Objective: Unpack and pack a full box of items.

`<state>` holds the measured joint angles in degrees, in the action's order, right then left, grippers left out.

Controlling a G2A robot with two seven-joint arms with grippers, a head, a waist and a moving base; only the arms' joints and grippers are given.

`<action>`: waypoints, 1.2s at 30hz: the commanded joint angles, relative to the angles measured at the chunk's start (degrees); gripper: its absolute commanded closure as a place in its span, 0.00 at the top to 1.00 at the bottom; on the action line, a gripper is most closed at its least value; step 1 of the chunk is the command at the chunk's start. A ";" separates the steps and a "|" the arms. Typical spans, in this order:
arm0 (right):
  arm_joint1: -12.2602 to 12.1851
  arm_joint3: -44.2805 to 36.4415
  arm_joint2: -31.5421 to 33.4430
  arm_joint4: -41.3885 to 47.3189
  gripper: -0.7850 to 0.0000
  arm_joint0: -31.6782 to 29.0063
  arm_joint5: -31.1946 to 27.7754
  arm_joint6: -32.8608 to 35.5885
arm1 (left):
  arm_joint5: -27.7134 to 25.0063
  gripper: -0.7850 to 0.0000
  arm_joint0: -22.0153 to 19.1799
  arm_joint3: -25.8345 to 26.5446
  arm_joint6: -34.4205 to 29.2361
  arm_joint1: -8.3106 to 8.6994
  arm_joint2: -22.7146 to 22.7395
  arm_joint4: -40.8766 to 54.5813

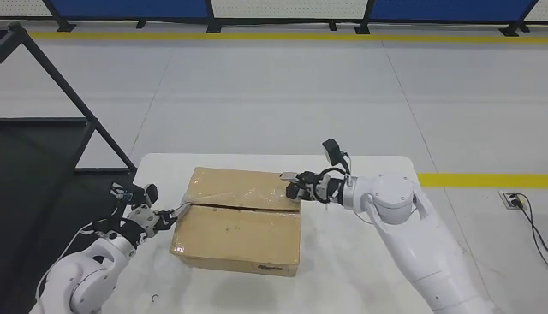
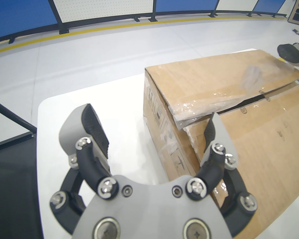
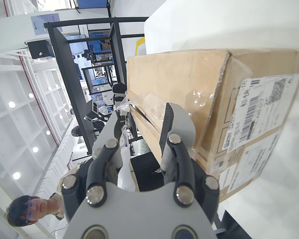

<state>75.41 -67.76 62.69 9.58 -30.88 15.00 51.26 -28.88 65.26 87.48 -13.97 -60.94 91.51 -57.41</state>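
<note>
Box (image 1: 240,220) sits on the bench (image 1: 334,281): brown cardboard, top flaps down, but the seam (image 2: 239,103) is cut and gapes a little. Far flap (image 2: 214,75) rides slightly higher than near flap (image 2: 264,145), with torn clear tape (image 2: 201,105) hanging off its edge. Left claw (image 2: 151,115) is wide and empty at the box's left end, one finger (image 2: 211,128) right at the seam corner over the near flap, the other out over bare bench beside the box; can't tell if the tip touches cardboard. Right claw (image 3: 144,114) is also wide and empty, at the opposite end where the label (image 3: 261,105) is, one finger lying against the top by the seam among loose tape. Step in hand, my read: opening the top, nothing unpacked yet. To do it well, hook a fingertip from each end under the raised far flap's edge, not the tape, which would likely stretch or slip. Lift both ends together so the flap hinges evenly and doesn't buckle. Swing it back past upright so it won't drop shut, then do the same for the near flap. Go slow: the box could slide on the smooth bench if tape remnants cling at the corners, so pull up and outward, not sideways.
</note>
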 commanded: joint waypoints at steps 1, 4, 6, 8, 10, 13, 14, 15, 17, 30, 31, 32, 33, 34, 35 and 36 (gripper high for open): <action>-0.33 -1.48 0.51 -0.73 0.54 -0.58 0.99 0.37 | 0.00 1.00 -0.13 -0.07 -0.12 0.03 -0.16 0.14; -0.83 -3.77 0.84 -2.56 0.56 -0.99 3.54 1.46 | 0.15 1.00 -0.27 -0.15 -0.12 0.06 -0.39 0.18; -1.13 -5.49 0.93 -3.72 0.50 -1.19 5.26 2.29 | 0.07 1.00 -0.33 -0.18 -0.08 0.09 -0.52 0.25; -1.44 -7.50 0.63 -5.87 0.46 -1.27 7.40 2.80 | 0.05 1.00 -0.38 -0.24 -0.04 0.13 -0.58 0.29; -1.73 -9.17 0.55 -7.52 0.45 -1.35 9.40 3.25 | 0.09 1.00 -0.41 -0.28 -0.01 0.16 -0.65 0.31; -2.23 -10.79 -0.20 -10.92 0.45 -0.83 12.45 5.71 | 0.09 1.00 -0.42 -0.34 0.12 0.20 -0.76 0.44; -2.36 -11.10 -0.51 -11.96 0.44 -0.53 13.34 6.43 | -0.01 1.00 -0.42 -0.35 0.13 0.22 -0.80 0.40; -2.45 -11.20 -0.78 -12.57 0.44 -0.29 14.12 7.05 | -0.05 1.00 -0.41 -0.38 0.19 0.24 -0.84 0.44; -2.56 -10.65 -1.58 -13.94 0.44 0.43 15.34 8.06 | -0.06 1.00 -0.38 -0.46 0.23 0.26 -0.94 0.56; -1.77 -3.38 -5.39 -12.68 0.43 4.32 12.98 8.96 | -0.08 1.00 -0.47 -0.64 0.35 0.47 -1.31 0.83; -1.69 -3.02 -5.86 -12.75 0.43 4.61 12.40 9.31 | -0.04 1.00 -0.48 -0.63 0.34 0.48 -1.34 0.84; -1.63 -2.45 -6.14 -12.54 0.42 4.87 11.96 9.67 | -0.01 1.00 -0.49 -0.63 0.34 0.49 -1.36 0.86; -1.56 -1.97 -6.34 -12.53 0.42 5.16 11.75 9.44 | 0.01 1.00 -0.50 -0.62 0.34 0.51 -1.39 0.87; -1.46 -1.63 -6.60 -12.36 0.41 5.39 11.53 9.36 | 0.03 1.00 -0.52 -0.63 0.34 0.52 -1.41 0.89; -1.38 -1.27 -6.89 -12.31 0.41 5.63 11.24 9.35 | 0.05 1.00 -0.53 -0.64 0.35 0.54 -1.44 0.90; -1.31 -0.96 -7.24 -12.59 0.40 5.90 11.03 9.14 | 0.06 1.00 -0.54 -0.65 0.35 0.55 -1.46 0.92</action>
<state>74.04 -69.02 55.77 -2.78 -25.23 26.22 60.57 -28.83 64.73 86.85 -13.63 -60.40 90.07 -56.51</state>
